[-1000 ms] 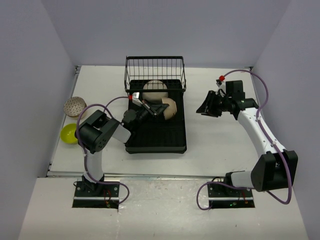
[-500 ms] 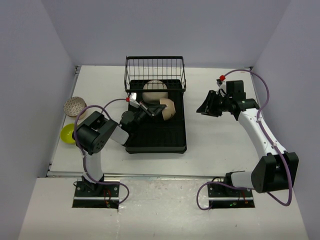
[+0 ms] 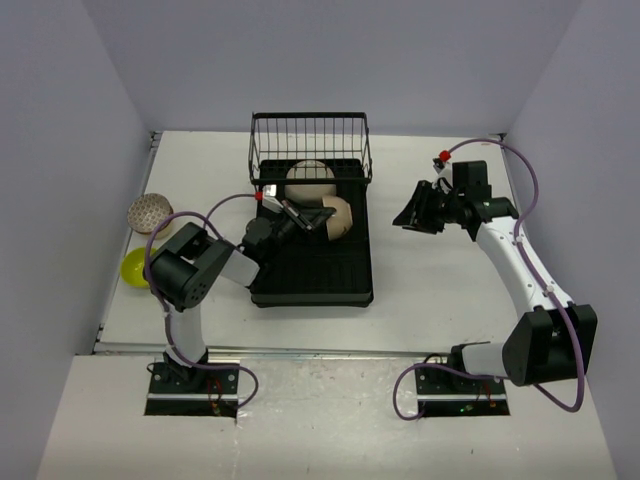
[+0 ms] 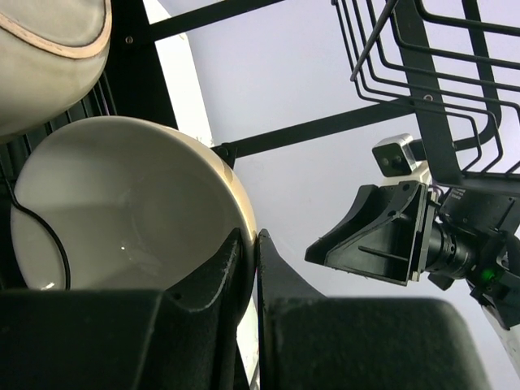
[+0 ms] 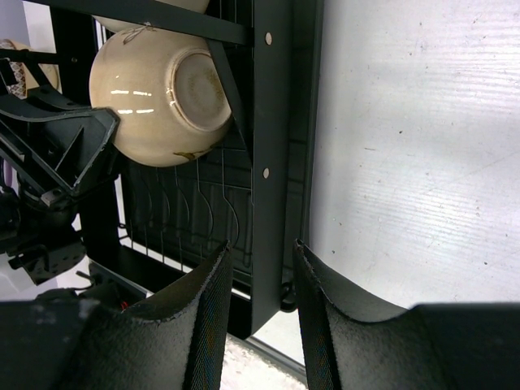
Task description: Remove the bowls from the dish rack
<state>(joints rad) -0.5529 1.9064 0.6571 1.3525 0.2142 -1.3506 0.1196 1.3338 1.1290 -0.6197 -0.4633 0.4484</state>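
Your left claw (image 4: 250,240) was clamped on the rim of a cream bowl (image 4: 122,211), one finger inside the bowl and the other against its outer wall. That bowl stood tipped on its side in the dish rack (image 3: 310,275), in the far half toward the rack's right edge, with the claw reaching it from the left. A larger cream bowl (image 3: 310,180) sat just behind it at the rack's far end, below the wire basket (image 3: 310,135). Your right claw (image 3: 412,213) hung over the table (image 3: 430,285) beside the rack's right edge, its fingers apart and gripping nothing. A lime-yellow bowl (image 3: 135,267) and a net-patterned bowl (image 3: 148,211) lay near the table's left edge.
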